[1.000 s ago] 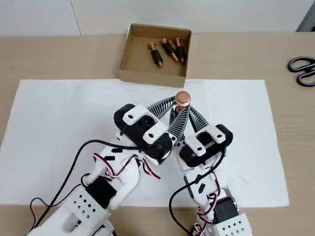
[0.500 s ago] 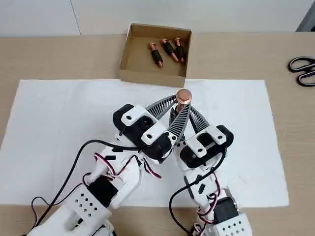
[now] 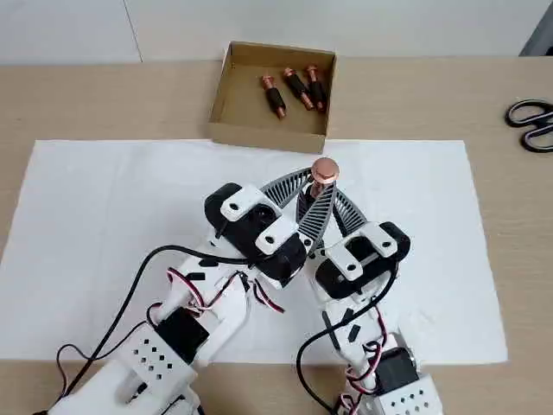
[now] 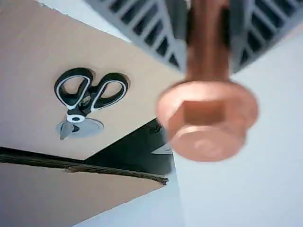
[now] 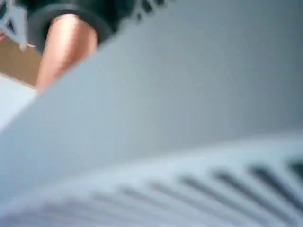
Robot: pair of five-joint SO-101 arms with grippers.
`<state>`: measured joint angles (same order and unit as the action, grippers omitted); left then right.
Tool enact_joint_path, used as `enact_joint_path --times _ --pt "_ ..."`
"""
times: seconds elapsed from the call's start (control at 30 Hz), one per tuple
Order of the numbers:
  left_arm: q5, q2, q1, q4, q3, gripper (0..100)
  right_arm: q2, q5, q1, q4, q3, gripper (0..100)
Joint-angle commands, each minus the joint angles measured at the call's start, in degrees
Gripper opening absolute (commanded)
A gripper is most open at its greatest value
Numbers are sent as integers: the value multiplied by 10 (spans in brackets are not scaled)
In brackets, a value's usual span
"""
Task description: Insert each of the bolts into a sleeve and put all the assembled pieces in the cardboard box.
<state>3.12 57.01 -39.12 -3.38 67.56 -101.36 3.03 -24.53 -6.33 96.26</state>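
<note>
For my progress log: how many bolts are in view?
4. Three bolts lie in the cardboard box, each in a black sleeve. The fourth bolt stands upright in the left tool, above the white paper. More may be hidden beneath the arms.

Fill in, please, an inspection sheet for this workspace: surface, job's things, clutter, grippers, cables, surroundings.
Surface: wooden table, with a white paper sheet under both arms.
Job's things: copper bolt held above the sheet, head up; what looks like a dark sleeve sits around its shank, blurred. Cardboard box lies beyond the sheet, with three assembled pieces inside.
Clutter: black scissors at the table's right edge.
Grippers: left gripper shut on the bolt's shank; right gripper meets it at the same bolt, grip unclear.
Cables: black cables loop from both arms over the sheet, apart from the box.
Surroundings: pale wall behind the table.
</note>
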Motion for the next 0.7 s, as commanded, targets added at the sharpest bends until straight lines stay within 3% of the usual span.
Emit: enact_joint_path --times 0.0,0.1,0.27,0.53,0.67 --pt "4 8 -11 33 3 6 -8 3 0 0 3 5" --pt "5 10 -9 90 3 7 -8 3 0 0 3 5" --pt "6 10 -8 98 -5 13 -8 3 0 0 3 5" --pt "6 10 -7 239 -49 265 -8 3 0 0 3 5" --pt "6 10 4 239 -65 286 -8 3 0 0 3 5"
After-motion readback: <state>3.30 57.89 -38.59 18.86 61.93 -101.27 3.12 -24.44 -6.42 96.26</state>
